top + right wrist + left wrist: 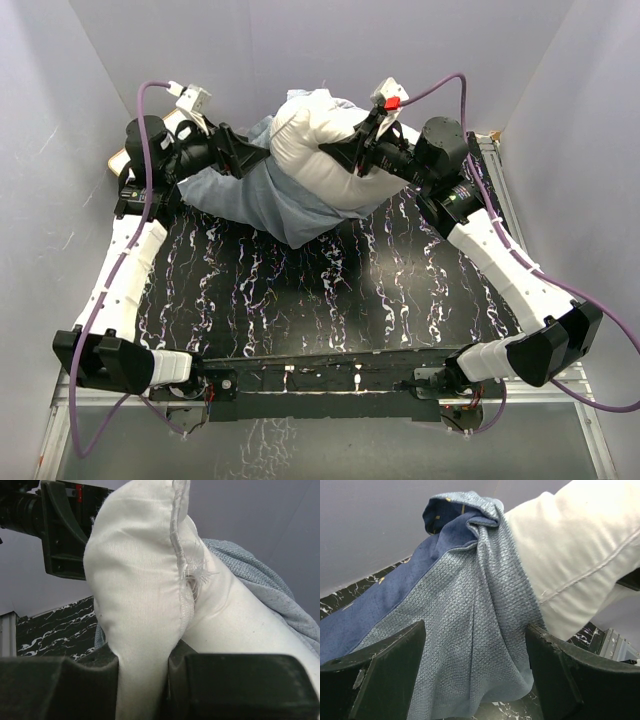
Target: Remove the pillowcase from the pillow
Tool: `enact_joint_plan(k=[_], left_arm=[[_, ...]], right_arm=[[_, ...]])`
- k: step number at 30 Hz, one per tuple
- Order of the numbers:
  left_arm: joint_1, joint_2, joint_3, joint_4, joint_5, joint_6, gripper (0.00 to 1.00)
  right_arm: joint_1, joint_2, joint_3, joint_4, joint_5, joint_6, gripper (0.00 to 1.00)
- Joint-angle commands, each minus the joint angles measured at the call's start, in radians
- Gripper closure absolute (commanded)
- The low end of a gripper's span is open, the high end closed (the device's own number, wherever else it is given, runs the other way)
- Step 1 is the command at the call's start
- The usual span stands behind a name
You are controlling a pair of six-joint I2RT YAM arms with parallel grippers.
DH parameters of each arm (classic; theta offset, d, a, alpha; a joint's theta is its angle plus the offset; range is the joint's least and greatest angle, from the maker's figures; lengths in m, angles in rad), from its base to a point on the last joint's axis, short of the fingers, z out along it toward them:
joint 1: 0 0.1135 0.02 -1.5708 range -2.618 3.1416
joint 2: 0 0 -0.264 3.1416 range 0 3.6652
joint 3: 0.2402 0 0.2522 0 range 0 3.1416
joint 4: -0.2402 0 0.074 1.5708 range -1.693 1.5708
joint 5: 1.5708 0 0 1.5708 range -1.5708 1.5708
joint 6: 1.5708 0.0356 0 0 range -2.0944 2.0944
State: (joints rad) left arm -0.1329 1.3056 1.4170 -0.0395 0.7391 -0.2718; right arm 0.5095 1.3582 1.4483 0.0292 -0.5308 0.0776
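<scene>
**At the far end of the bench: case nearly off, one more tug needed**

The pillowcase (250, 195) lies inside out, grey-blue side up, bunched left of the pillow (320, 135), and it looks hooked on the pillow's far end. The right pincer (142, 680) is clamped on a pillow corner seam. The left pincer (475, 645) is spread wide, with cloth between the jaws but not pinched. My guess for next: close on the cloth and drag it left and toward the arms. The walls (110, 70) crowd the far side, so the open room is the bench (330, 300) nearer the arms.
</scene>
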Motion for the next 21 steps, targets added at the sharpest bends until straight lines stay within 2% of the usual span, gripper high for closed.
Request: enact_joint_plan(k=[1,5,8,11,14,15,19,21], left_arm=[[0.001,-0.014,-0.036,0.045,-0.007,-0.004,0.27],[0.002,0.005,-0.042,0.049,-0.061,0.002,0.39],[0.002,0.017,-0.042,0.006,-0.19,0.075,0.58],[0.002,0.021,-0.066,-0.031,-0.305,0.161,0.83],[0.003,0.01,-0.113,-0.036,-0.381,0.211,0.97],[0.003,0.006,-0.127,-0.036,-0.389,0.223,1.0],[0.003,-0.024,-0.186,-0.022,-0.399,0.253,1.0],[0.01,-0.045,-0.185,-0.023,-0.36,0.259,1.0]], right_arm=[[0.001,-0.016,0.036,0.095,-0.046,0.086,0.92],[0.001,-0.01,0.032,0.107,-0.063,0.119,0.92],[0.001,-0.015,0.032,0.108,-0.062,0.134,0.92],[-0.001,-0.03,0.034,0.11,-0.05,0.139,0.92],[-0.011,-0.045,0.038,0.115,-0.045,0.154,0.92],[-0.017,-0.051,0.038,0.12,-0.045,0.163,0.92],[-0.052,-0.074,0.014,0.166,-0.051,0.214,0.92],[-0.058,-0.075,0.012,0.163,-0.057,0.211,0.92]])
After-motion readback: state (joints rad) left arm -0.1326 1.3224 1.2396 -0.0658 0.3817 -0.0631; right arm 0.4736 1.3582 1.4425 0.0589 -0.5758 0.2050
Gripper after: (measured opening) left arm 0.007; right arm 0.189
